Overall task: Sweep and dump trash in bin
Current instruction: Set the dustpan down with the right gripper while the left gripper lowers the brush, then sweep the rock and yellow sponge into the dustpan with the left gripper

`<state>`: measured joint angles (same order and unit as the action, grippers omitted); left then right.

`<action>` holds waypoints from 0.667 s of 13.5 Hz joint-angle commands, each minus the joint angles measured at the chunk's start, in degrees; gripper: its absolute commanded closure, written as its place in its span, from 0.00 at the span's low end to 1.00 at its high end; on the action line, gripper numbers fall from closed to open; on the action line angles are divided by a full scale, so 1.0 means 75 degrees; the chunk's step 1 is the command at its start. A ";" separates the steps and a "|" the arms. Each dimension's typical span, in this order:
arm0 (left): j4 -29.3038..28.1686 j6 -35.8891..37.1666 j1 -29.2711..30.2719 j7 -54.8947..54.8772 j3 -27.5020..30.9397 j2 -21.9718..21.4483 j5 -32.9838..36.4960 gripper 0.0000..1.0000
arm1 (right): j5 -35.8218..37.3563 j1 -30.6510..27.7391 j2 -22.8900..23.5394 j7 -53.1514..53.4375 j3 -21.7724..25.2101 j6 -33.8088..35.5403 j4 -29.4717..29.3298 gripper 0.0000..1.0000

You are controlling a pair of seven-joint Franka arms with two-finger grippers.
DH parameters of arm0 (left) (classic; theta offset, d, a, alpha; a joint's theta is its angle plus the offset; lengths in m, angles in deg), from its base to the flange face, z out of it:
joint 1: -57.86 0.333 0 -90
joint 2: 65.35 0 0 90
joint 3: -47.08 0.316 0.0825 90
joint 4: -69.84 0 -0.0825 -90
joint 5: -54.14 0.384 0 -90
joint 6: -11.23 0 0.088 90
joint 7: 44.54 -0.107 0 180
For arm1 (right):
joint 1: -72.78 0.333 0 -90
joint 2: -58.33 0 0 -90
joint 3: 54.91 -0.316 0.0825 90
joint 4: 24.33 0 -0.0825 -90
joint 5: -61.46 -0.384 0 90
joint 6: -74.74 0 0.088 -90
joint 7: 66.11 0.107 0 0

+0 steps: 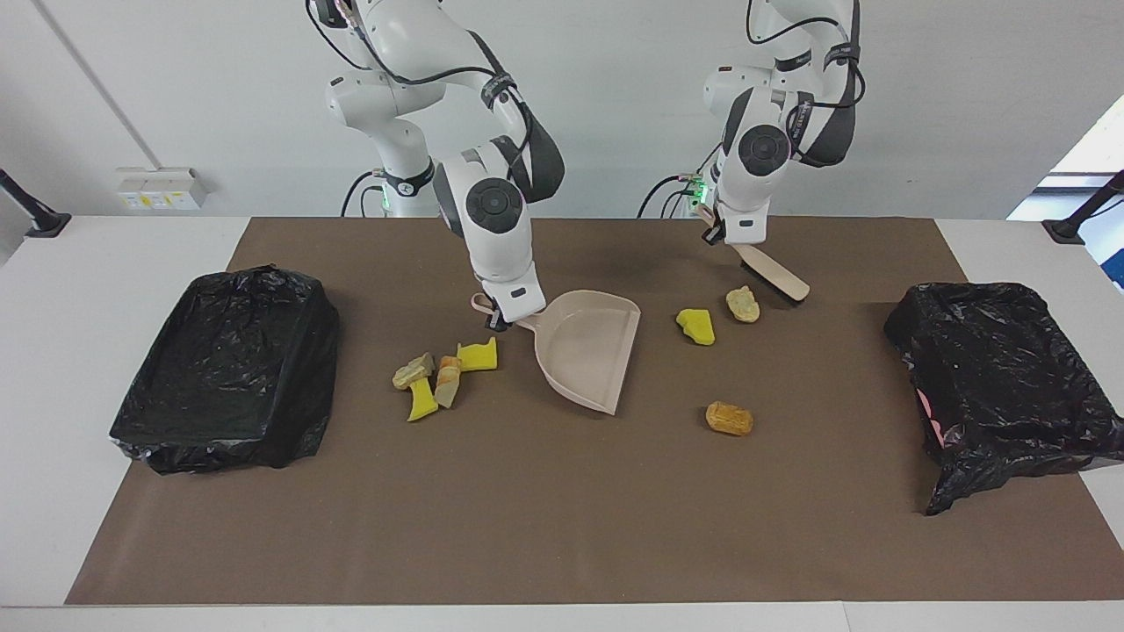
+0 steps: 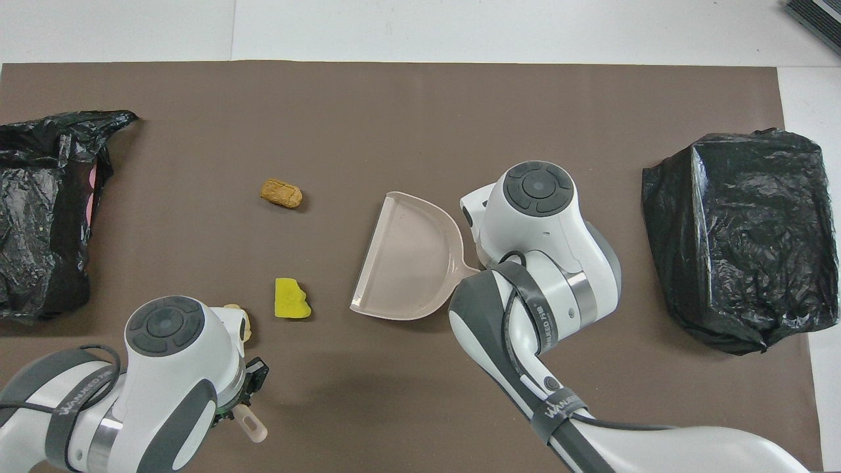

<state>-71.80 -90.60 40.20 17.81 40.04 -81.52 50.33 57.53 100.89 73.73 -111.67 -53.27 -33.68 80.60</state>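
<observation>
The dustpan [image 1: 587, 349] is plain beige, the mat [image 1: 544, 518] brown. Trash lumps [image 1: 698, 326] are yellow or tan; both bin bags [image 1: 228, 369] glossy black

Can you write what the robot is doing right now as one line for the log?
right end effector: holds dustpan handle | left end effector: holds brush | trash: seven lumps on mat, none in dustpan
</observation>
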 commanded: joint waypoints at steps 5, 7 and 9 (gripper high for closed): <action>0.0277 -0.1128 -0.0504 -0.0601 -0.0034 0.0597 -0.0930 1.00 | 0.0828 0.0354 -0.0260 -0.0230 -0.0032 -0.0379 0.0563 1.00; 0.0277 -0.1446 -0.0505 -0.1068 -0.0034 0.0644 -0.0991 1.00 | 0.0830 0.0343 -0.0249 -0.0301 -0.0032 -0.0461 0.0610 1.00; 0.0277 -0.1482 -0.0517 -0.2155 -0.0045 0.0691 -0.0991 1.00 | 0.0713 0.0342 -0.0249 -0.0242 -0.0032 -0.0508 0.0762 1.00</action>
<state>-70.27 -100.58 37.06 8.29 39.17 -77.32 44.00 62.81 103.92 73.71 -112.16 -53.33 -35.78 83.35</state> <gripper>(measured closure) 0.744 0.674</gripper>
